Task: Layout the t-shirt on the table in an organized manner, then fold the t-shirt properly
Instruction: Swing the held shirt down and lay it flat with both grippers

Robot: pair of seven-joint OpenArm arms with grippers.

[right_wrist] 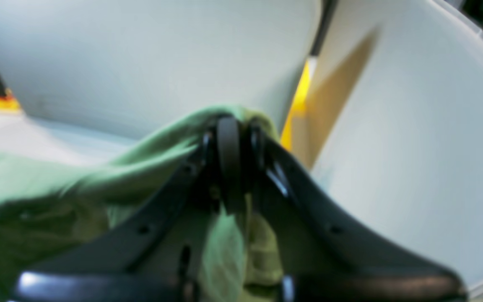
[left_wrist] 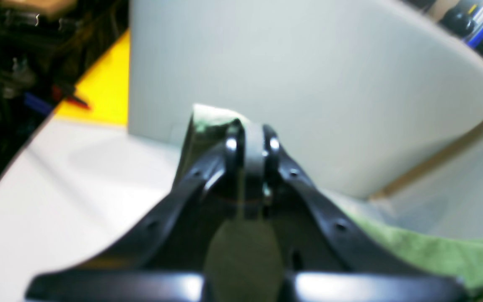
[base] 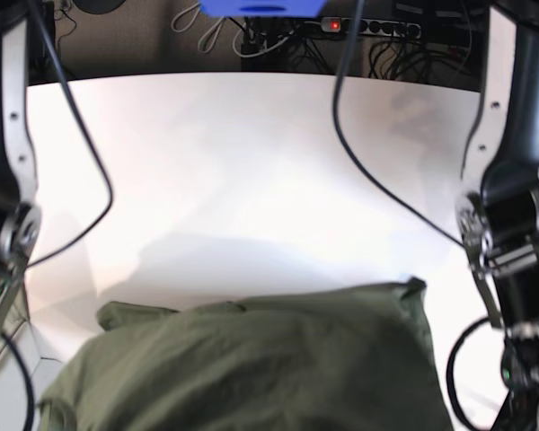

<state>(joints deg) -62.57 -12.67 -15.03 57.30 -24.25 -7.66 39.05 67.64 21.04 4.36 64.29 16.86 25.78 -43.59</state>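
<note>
The olive-green t-shirt point(base: 251, 368) hangs bunched across the bottom of the base view, over the near part of the white table point(base: 251, 153). In the left wrist view my left gripper point(left_wrist: 250, 130) is shut on a fold of the t-shirt point(left_wrist: 434, 251), and cloth pokes out past its tips. My right gripper point(right_wrist: 229, 126) is likewise shut on a bunched edge of the t-shirt point(right_wrist: 57, 180), which trails off to the left. In the base view only the two arms show at the sides. The fingers themselves are out of sight there.
A black cable point(base: 377, 180) hangs from my right arm in front of the table's right half. A power strip point(base: 368, 27) and tangled cables sit behind the far edge. A yellow surface point(left_wrist: 103, 88) and dark clutter point(left_wrist: 23, 71) border the table in the left wrist view.
</note>
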